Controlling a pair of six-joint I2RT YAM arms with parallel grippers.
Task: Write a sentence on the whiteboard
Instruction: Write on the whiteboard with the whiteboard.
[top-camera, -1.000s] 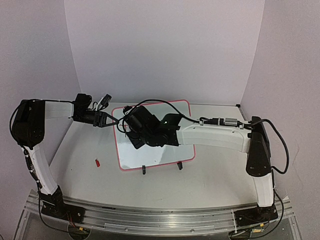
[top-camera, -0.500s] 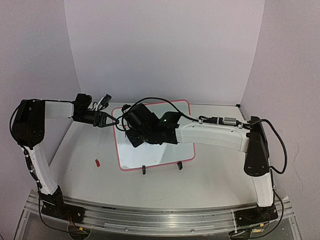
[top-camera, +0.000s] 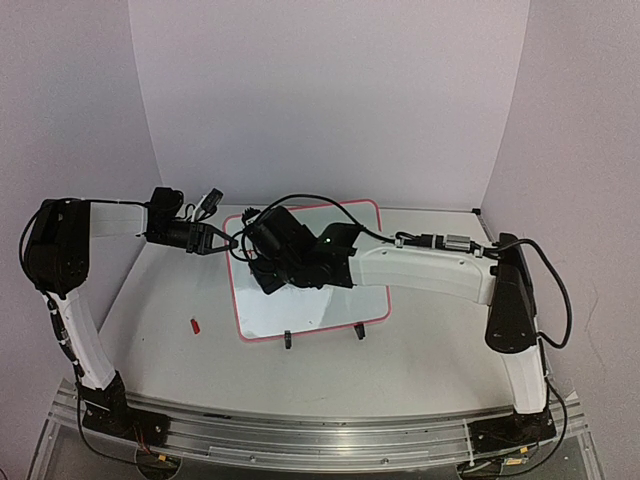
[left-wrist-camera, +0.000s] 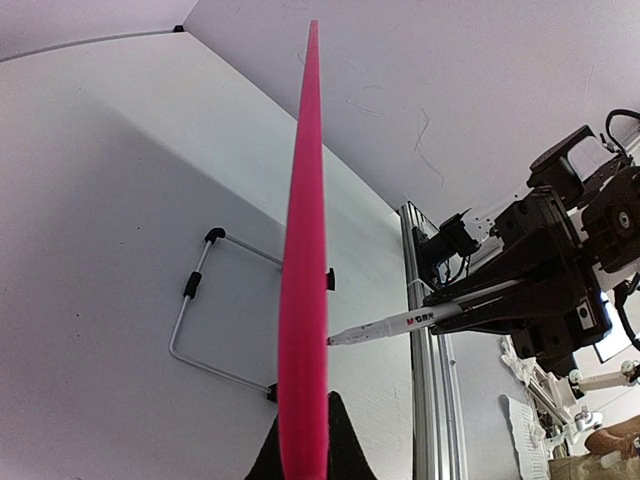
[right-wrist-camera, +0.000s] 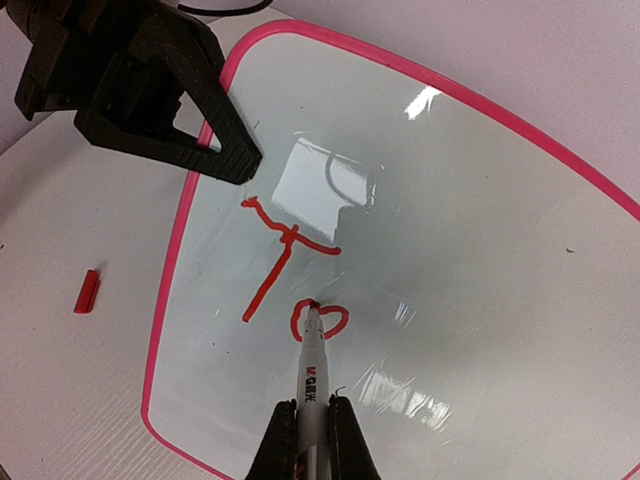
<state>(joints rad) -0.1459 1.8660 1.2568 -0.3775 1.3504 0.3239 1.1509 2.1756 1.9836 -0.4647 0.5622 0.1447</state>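
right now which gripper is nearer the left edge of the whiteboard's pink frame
Left. The left gripper is shut on the whiteboard at that edge. The right gripper holds a marker over the board's white face, tip on the red writing, inward of the frame.

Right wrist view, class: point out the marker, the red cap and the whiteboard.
marker (right-wrist-camera: 310, 375), right wrist view, its white barrel
red cap (right-wrist-camera: 87, 291), right wrist view, its middle
whiteboard (right-wrist-camera: 480, 260), right wrist view, bare white face
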